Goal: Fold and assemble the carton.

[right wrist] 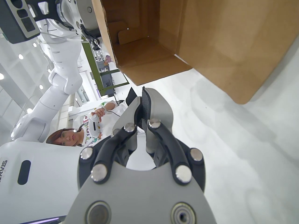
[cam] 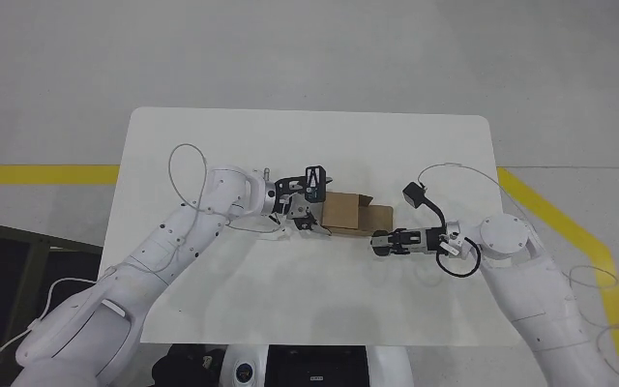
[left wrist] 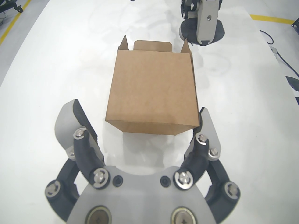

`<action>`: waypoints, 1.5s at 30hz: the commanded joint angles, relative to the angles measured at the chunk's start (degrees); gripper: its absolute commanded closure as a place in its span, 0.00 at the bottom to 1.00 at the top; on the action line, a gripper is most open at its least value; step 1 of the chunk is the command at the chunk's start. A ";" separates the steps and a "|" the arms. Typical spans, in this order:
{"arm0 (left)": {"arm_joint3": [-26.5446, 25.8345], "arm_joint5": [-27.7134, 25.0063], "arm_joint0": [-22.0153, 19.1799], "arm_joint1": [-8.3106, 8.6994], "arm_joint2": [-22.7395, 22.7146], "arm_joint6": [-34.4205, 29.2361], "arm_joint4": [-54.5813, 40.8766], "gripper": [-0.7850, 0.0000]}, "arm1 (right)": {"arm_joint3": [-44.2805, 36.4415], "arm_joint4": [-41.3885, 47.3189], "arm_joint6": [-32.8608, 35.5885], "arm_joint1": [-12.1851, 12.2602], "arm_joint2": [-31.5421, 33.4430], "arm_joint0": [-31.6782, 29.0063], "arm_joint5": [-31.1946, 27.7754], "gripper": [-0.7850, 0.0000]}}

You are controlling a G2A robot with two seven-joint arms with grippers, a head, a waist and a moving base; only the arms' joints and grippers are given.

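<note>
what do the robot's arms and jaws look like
The left arm and right arm have glossy white rounded shells. Each wrist carries a black camera box on a bracket. The jaws are grey metal plates with black ribbed pads, black links and silver screws. A thin pale cable loops off the left arm; a black cable curls at the right wrist.
</note>
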 commanded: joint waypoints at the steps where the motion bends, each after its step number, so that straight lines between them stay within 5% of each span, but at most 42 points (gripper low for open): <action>1: 0.03 -0.24 -0.17 -0.20 0.09 0.17 0.26 0.00 | 0.72 -0.04 -0.17 -0.12 -0.64 0.94 0.06 1.00; 27: 3.23 -3.74 -1.94 -2.74 1.24 0.88 1.37 0.00 | 12.11 4.14 -0.47 -3.10 -10.11 11.97 -5.89 1.00; 45: 2.66 -4.39 -1.58 -2.92 0.31 0.86 2.90 0.00 | 19.54 6.76 -1.56 -6.09 -16.45 17.81 -10.30 1.00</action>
